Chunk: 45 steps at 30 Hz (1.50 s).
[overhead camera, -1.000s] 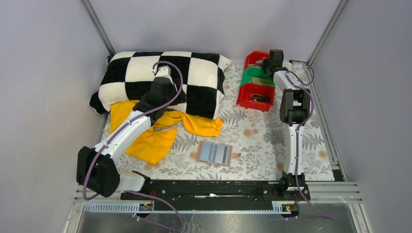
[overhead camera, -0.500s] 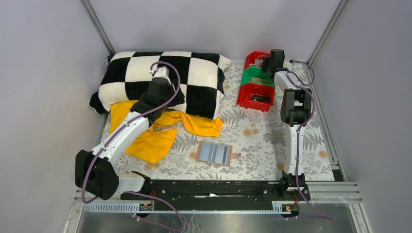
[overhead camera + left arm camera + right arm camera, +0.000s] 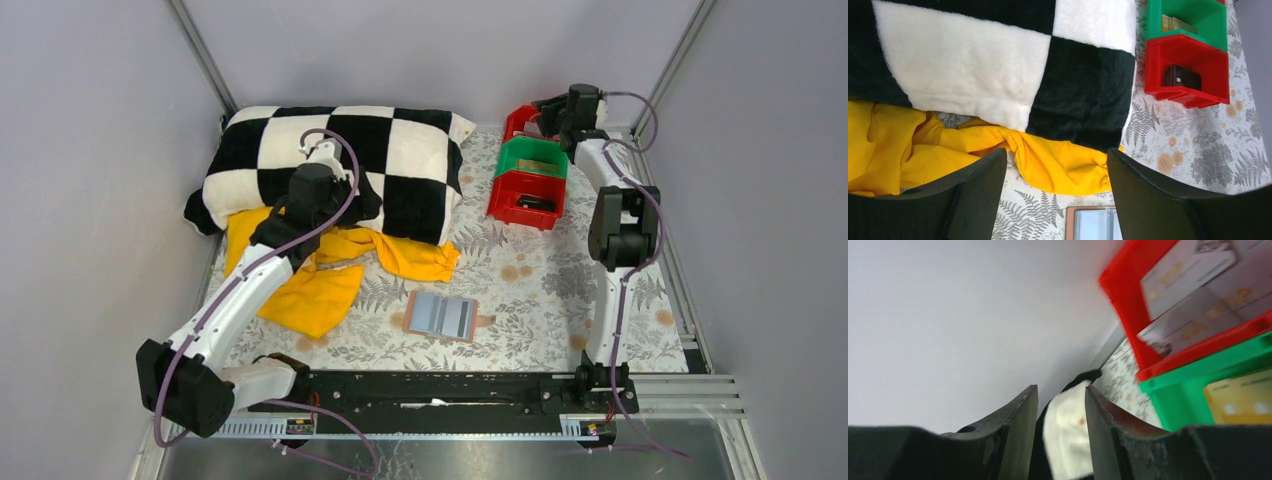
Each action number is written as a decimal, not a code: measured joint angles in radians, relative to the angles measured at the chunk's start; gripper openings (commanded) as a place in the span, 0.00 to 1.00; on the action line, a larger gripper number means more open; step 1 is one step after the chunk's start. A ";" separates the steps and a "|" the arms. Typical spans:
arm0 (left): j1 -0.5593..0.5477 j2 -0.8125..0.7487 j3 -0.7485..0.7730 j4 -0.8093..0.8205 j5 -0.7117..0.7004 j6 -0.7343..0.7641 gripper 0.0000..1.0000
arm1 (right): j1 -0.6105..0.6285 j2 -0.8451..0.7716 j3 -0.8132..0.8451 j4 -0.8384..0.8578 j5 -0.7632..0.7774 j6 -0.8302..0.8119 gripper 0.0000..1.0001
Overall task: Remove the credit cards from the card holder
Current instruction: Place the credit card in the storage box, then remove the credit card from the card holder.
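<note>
The card holder (image 3: 441, 316) lies open and flat on the floral mat, tan-edged with grey-blue panels. A dark strip (image 3: 463, 318) in its right half may be a card edge. Only its top edge shows in the left wrist view (image 3: 1093, 226). My left gripper (image 3: 298, 203) hovers open and empty over the yellow cloth and the pillow edge, far back-left of the holder; the left wrist view shows its jaws (image 3: 1057, 160) wide apart. My right gripper (image 3: 553, 108) is at the back by the rear red bin. Its jaws (image 3: 1060, 392) are slightly apart with nothing between them.
A black-and-white checked pillow (image 3: 340, 160) and a yellow cloth (image 3: 320, 270) fill the back left. Stacked red and green bins (image 3: 528, 175) stand at the back right. The front red bin holds a dark card (image 3: 1182, 77), the rear red bin pale cards (image 3: 1193, 270), the green bin a gold card (image 3: 1243, 400).
My right gripper rose and moved slightly back, still beside the rear red bin. My left arm rose a little. The card holder has not moved.
</note>
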 measured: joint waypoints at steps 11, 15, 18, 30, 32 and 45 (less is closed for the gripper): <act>0.000 0.008 -0.005 -0.160 0.087 -0.068 0.78 | 0.101 -0.549 -0.365 -0.170 -0.161 -0.392 0.55; -0.005 0.016 -0.098 -0.142 0.181 -0.100 0.77 | 0.202 -0.798 -0.691 -0.218 -0.157 -0.484 0.55; -0.038 0.017 -0.178 -0.140 0.230 -0.126 0.76 | 0.261 -0.943 -0.918 -0.279 -0.159 -0.516 0.55; -0.305 0.148 -0.326 0.037 0.246 -0.234 0.68 | 0.530 -1.156 -1.410 -0.232 -0.189 -0.485 0.44; -0.318 0.179 -0.338 0.069 0.241 -0.253 0.66 | 0.547 -1.156 -1.481 -0.177 -0.206 -0.467 0.42; -0.405 0.228 -0.356 0.193 0.198 -0.313 0.60 | 0.613 -1.200 -1.551 -0.031 -0.203 -0.431 0.43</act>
